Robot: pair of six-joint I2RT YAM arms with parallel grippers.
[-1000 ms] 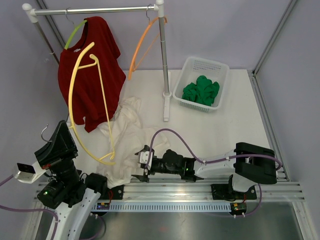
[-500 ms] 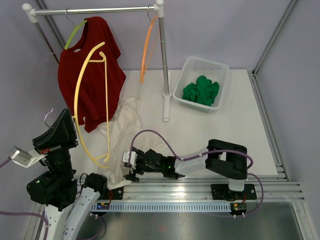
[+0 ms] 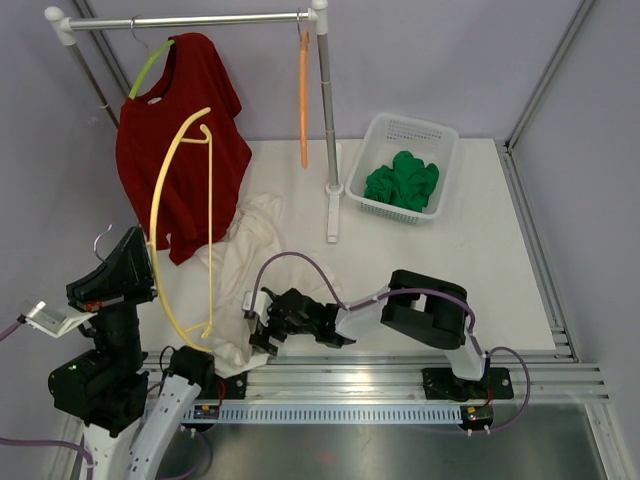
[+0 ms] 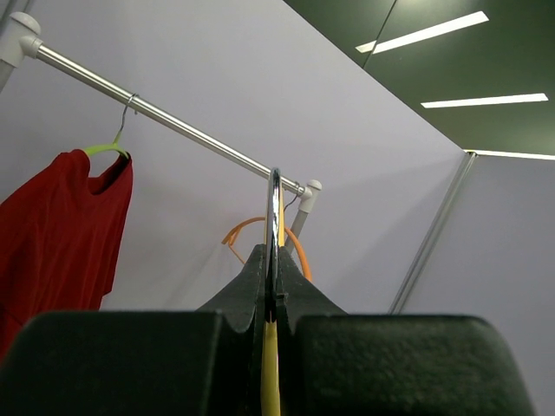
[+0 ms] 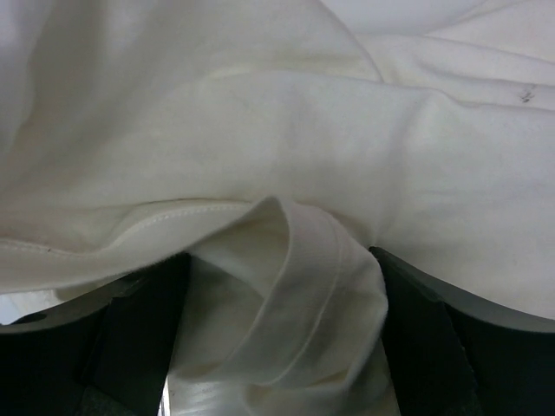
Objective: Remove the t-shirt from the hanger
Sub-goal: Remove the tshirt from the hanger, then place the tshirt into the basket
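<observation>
Three hangers, green hanger (image 3: 148,72), yellow hanger (image 3: 152,210), orange hanger (image 3: 303,100), two t-shirts, red t-shirt (image 3: 190,165), white t-shirt (image 3: 262,262), one basket (image 3: 408,128), one green cloth (image 3: 402,180), one rack (image 3: 190,20)

A red t-shirt (image 3: 225,150) hung on a green hanger (image 3: 148,70) from the metal rail (image 3: 190,20), near its left end. An orange hanger (image 3: 304,100) hung beside the right post (image 3: 325,100). A white basket (image 3: 447,160) holding crumpled green cloth (image 3: 402,180) sat on the surface (image 3: 450,270), just right of the post's foot.

The white t-shirt (image 5: 286,130) is soft matt cloth with a ribbed, stitched hem. The yellow hanger (image 3: 153,218) looks like smooth plastic, its hook (image 4: 274,217) glossy metal. The rail (image 4: 173,121) is polished metal.
</observation>
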